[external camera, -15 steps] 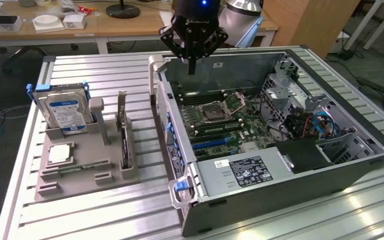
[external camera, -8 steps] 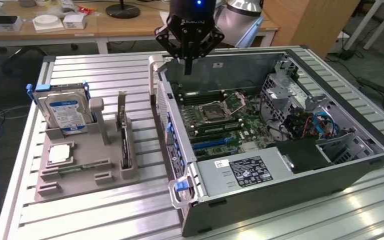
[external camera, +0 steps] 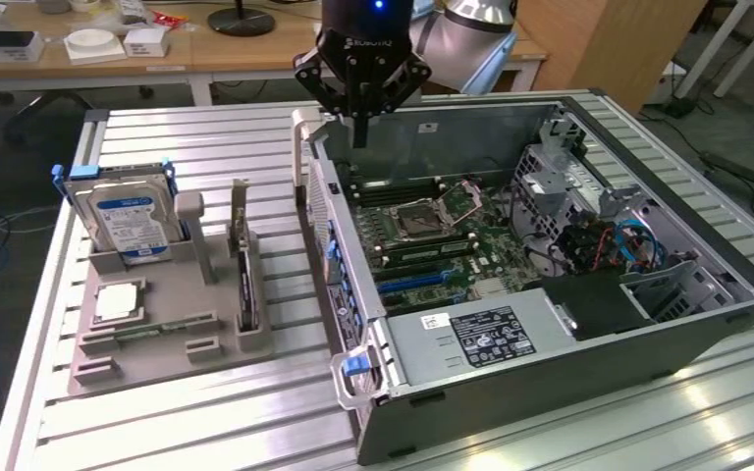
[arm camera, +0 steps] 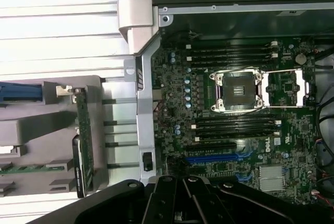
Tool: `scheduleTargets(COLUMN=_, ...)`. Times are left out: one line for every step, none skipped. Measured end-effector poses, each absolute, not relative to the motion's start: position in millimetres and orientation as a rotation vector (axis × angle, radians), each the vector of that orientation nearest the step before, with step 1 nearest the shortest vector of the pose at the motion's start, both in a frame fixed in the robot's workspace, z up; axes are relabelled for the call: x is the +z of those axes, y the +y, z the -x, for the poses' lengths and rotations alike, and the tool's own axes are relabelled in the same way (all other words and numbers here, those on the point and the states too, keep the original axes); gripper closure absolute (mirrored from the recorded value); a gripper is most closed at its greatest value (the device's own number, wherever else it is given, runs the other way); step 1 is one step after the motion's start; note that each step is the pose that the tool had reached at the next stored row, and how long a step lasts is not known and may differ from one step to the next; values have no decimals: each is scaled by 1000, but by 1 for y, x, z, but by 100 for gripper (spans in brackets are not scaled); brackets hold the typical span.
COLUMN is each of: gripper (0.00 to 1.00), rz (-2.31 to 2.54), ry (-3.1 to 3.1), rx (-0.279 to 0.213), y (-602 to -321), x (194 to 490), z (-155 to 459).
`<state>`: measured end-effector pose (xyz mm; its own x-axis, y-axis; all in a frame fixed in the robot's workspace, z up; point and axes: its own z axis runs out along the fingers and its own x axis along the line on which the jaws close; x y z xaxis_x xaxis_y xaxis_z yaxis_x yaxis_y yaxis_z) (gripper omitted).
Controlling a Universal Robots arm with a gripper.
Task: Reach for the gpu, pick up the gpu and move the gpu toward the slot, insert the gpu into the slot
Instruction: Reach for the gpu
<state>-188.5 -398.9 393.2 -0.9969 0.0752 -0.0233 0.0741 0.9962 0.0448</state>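
Observation:
The gpu [external camera: 242,263] is a thin dark card standing on edge in a slot of the grey holder [external camera: 154,353], to the exterior view's left of the open computer case. In the wrist view the gpu [arm camera: 83,148] shows its green edge and a silver bracket end. My gripper [external camera: 357,132] hangs above the case's back left corner, shut with nothing between its fingers, well apart from the gpu. Its black body and closed fingers [arm camera: 185,182] show in the wrist view. The blue slot [external camera: 416,279] lies on the motherboard, and the wrist view has the slot [arm camera: 219,157] close to the gripper.
A silver hard drive [external camera: 129,216] with a blue-white label stands in the holder's back. A green memory stick [external camera: 154,329] and a square chip [external camera: 118,301] lie on the holder. The case wall [external camera: 331,245] rises between the holder and the motherboard [arm camera: 235,109]. A power supply [external camera: 475,334] sits near the front.

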Motion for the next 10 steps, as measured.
scheduleTargets(gripper=90, rz=-116, ry=3114, rx=68, y=-399, x=393, z=190)
scheduleTargets(gripper=90, rz=-117, ry=3114, rx=68, y=-399, x=393, z=191)
scheduleTargets(gripper=90, rz=-117, ry=3114, rx=68, y=-399, x=393, z=192)
scheduleTargets(gripper=90, rz=-117, ry=3114, rx=68, y=-399, x=393, z=193)
scheduleTargets(gripper=90, rz=-117, ry=3114, rx=68, y=-399, x=393, z=194)
scheduleTargets(gripper=90, rz=-117, ry=3114, rx=68, y=-399, x=393, z=195)
scheduleTargets(gripper=90, rz=-117, ry=3114, rx=68, y=-399, x=393, z=197)
scheduleTargets(gripper=90, rz=-117, ry=3114, rx=68, y=-399, x=393, z=198)
scheduleTargets(gripper=90, rz=-117, ry=3114, rx=68, y=-399, x=393, z=199)
scheduleTargets(gripper=90, rz=-117, ry=3114, rx=68, y=-399, x=393, z=200)
